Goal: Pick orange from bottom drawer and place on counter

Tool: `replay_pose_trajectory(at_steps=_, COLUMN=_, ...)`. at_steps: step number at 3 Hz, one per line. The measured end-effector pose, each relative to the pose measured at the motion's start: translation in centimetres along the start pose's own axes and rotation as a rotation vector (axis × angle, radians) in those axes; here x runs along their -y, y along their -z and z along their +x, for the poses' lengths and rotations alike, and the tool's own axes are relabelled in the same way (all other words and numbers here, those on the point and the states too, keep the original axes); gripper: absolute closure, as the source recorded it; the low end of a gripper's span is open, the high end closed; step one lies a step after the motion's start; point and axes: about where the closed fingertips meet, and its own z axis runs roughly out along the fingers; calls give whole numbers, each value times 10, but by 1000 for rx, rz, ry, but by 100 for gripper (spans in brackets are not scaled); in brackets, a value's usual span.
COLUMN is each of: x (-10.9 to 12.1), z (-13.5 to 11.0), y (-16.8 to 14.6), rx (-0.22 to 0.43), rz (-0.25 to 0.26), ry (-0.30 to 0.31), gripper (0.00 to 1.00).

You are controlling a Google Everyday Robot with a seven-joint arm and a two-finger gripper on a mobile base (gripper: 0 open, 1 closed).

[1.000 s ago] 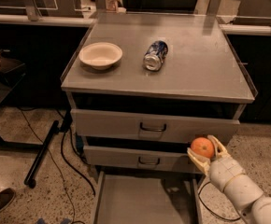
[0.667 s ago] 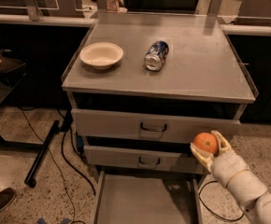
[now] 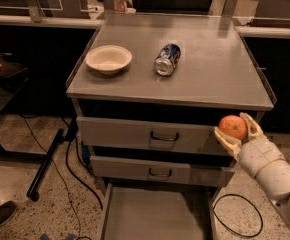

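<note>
Camera view: the gripper [image 3: 230, 123] clasps the orange [image 3: 233, 128] between both fingers, before the top drawer [image 3: 135, 133], just under the counter [image 3: 210, 69] edge. I judge it should rise until the fruit clears that edge, then move in up-left, short of the can [image 3: 166, 60]. The bottom drawer [image 3: 155, 214] lies open below. A second ago both sat lower, level with the middle drawer [image 3: 125, 168].

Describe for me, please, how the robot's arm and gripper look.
The gripper, at the lower right of the view, has two pale cream, tapering fingers. The arm behind it is white, built of rounded segments with ring seams. No cables or markings show on it.
</note>
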Motion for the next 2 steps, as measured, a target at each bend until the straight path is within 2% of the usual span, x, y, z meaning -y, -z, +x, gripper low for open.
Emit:
replay_pose_trajectory(at_steps=1, x=0, z=0, y=0, rx=0, rz=0, ry=0, gripper=100)
replay_pose_trajectory(at_steps=2, x=14, z=-13, y=12, rx=-10, rz=18, ry=-1, gripper=100)
